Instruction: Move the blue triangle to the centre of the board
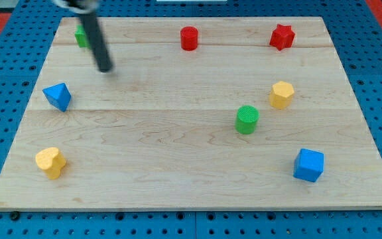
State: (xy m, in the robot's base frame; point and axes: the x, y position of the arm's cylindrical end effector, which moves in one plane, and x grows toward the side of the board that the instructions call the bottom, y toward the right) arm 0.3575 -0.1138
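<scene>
Blue triangle (58, 96) sits near board's (178, 179) left edge, well apart from centre, w/ my tip (105, 68) bare, holding nothing, just up-right of it, not touching, beside a half-hidden green block (80, 37).

Bright, even light falls from overhead, so the blocks cast only faint, short shadows on the pale surface (178, 133). My tip (105, 68) and its rod are motion-blurred; elsewhere focus is sharp, without glare.

The blue triangle (58, 96) is a small solid wedge lying flat on the wooden board (178, 159), near the board's left edge. It sits about midway down that edge, and one corner seems to point toward the view's bottom.
</scene>
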